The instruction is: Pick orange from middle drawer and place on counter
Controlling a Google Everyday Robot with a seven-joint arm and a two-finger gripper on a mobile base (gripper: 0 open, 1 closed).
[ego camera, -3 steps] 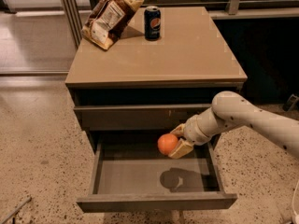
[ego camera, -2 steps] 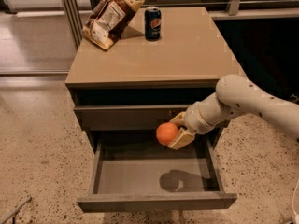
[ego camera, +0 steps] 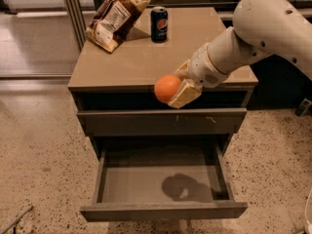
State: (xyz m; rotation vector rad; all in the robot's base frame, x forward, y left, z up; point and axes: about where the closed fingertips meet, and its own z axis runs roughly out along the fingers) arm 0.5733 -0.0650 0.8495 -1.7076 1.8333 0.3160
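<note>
The pincer (ego camera: pixel 178 86) is pinching the orange (ego camera: pixel 166 87), which is hanging at the front edge of the worktop (ego camera: pixel 131 62), above the open middle drawer (ego camera: pixel 146 182); a soda can (ego camera: pixel 159 24) and snack bag (ego camera: pixel 115 16) are sitting farther back.

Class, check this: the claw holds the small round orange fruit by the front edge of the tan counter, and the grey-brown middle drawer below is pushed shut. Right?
Yes. The camera view shows the grey-brown middle drawer pushed shut. The rest stands too: the claw holds the small round orange fruit by the front edge of the tan counter.
</note>
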